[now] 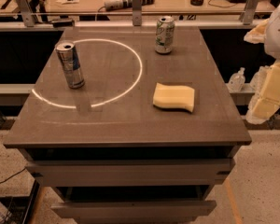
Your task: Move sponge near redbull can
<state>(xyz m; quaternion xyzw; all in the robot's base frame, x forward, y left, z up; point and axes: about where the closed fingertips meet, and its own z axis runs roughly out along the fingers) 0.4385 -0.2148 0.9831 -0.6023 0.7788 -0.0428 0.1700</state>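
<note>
The pale yellow sponge (pixel 173 97) lies flat on the right half of the dark table top (pixel 121 120), wavy edge toward me. The redbull can (pixel 70 65), slim, silver and blue, stands upright on the left half, well apart from the sponge. My gripper (pixel 266 94) hangs at the right edge of the view, beyond the table's right side and a little above its top. It is far from the sponge and holds nothing that I can see.
A wider white-and-green can (pixel 164 35) stands upright at the back of the table, behind the sponge. A bright ring of light (pixel 139 73) lies across the left half. Two drawers (pixel 130 171) are below the top. A railing and a desk stand behind.
</note>
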